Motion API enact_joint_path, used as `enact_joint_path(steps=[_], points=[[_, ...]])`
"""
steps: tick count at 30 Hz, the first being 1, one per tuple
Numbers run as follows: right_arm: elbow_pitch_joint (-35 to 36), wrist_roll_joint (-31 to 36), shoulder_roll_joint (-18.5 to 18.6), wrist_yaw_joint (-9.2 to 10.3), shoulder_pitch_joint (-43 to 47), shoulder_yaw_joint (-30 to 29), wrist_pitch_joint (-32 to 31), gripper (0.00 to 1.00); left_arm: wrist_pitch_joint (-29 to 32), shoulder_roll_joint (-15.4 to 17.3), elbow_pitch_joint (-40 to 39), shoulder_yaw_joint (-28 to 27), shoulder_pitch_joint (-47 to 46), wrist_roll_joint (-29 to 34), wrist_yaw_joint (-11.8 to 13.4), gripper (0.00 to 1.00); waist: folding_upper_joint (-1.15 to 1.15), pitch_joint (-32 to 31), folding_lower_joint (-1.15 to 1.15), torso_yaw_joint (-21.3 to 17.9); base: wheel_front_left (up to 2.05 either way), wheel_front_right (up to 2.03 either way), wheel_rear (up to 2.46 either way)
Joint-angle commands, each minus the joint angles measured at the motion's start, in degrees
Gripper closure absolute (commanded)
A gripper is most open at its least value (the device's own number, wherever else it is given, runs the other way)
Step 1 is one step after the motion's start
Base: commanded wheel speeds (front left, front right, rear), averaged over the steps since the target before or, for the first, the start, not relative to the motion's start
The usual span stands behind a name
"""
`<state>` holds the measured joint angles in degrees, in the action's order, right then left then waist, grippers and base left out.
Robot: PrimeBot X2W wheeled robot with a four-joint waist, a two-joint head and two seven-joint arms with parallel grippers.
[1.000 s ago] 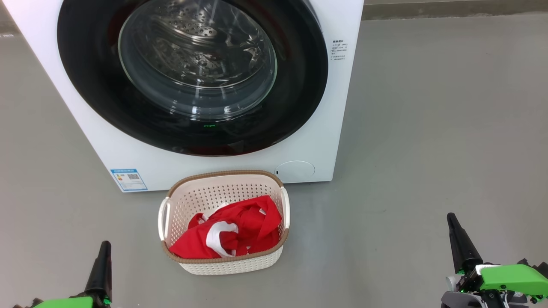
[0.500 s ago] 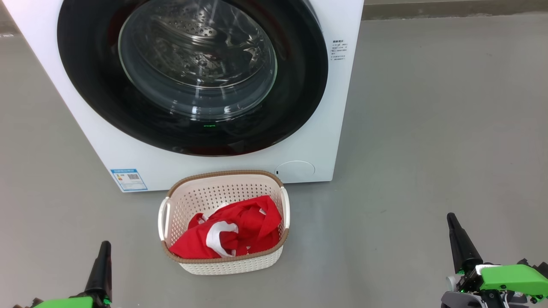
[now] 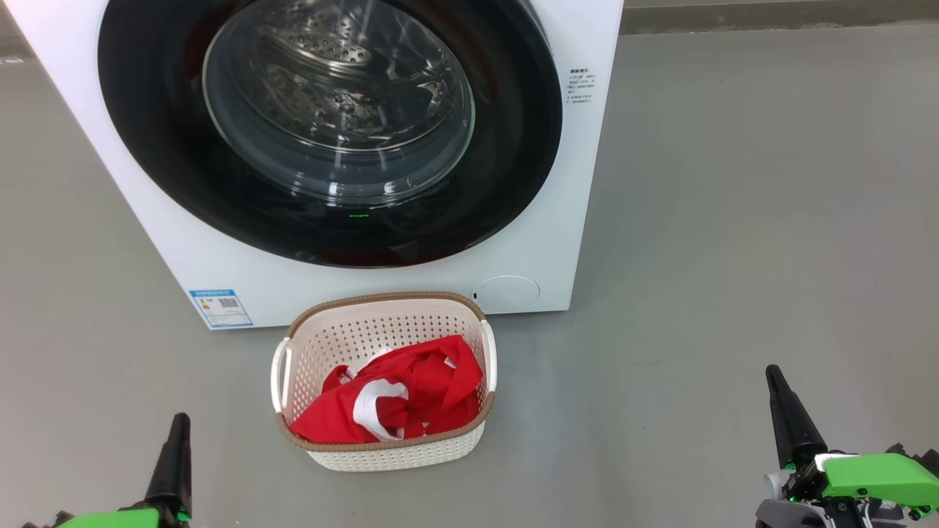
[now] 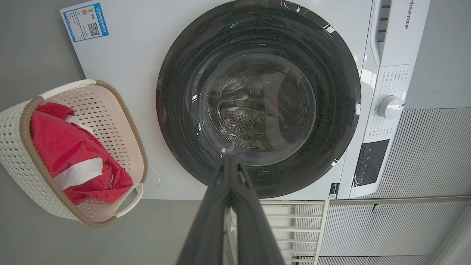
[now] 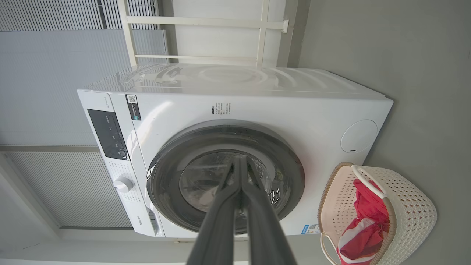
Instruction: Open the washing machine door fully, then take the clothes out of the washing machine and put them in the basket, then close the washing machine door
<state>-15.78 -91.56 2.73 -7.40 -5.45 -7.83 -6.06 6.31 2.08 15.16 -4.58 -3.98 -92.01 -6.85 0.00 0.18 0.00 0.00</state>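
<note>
The white washing machine (image 3: pixel 539 220) stands ahead with its round black door (image 3: pixel 513 147) shut flat against its front, the steel drum showing through the glass. On the floor before it sits the cream basket (image 3: pixel 389 449) holding the red clothes (image 3: pixel 403 400) with white trim. My left gripper (image 3: pixel 179 422) is low at the left, shut and holding nothing. My right gripper (image 3: pixel 772 372) is low at the right, well clear of the basket, also shut and holding nothing. In the wrist views the door (image 4: pixel 331 92) (image 5: pixel 165 176) lies shut and the clothes (image 4: pixel 59 140) (image 5: pixel 368 217) rest in the basket (image 4: pixel 14 147) (image 5: pixel 412 217).
Grey floor (image 3: pixel 733 220) spreads wide to the right of the machine. A blue label (image 3: pixel 220 308) marks the machine's lower left corner, a round cover (image 3: pixel 506 292) its lower right. A white rack (image 4: pixel 294 228) and ribbed wall panels (image 4: pixel 423 154) stand behind the machine.
</note>
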Motion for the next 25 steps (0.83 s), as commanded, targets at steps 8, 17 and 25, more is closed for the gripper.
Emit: enact_joint_path(steps=[8, 17, 25], points=[[1.76, -0.56, 0.15, -0.09, -0.74, 1.25, -0.48, 1.00, 0.19, 0.83, -1.11, -1.96, -2.21, -0.14, -0.64, 1.00, 0.00, 0.00, 0.00, 0.00, 0.00, 0.00, 0.00], [1.76, -0.56, 0.15, -0.09, -0.74, 1.25, -0.48, 1.00, 0.19, 0.82, -1.11, -1.97, -2.21, -0.14, -0.64, 1.00, 0.00, 0.00, 0.00, 0.00, 0.00, 0.00, 0.00], [1.76, -0.56, 0.15, -0.09, -0.74, 1.24, -0.48, 1.00, 0.20, 0.82, -1.11, -1.97, -2.21, -0.13, -0.64, 1.00, 0.00, 0.00, 0.00, 0.00, 0.00, 0.00, 0.00]])
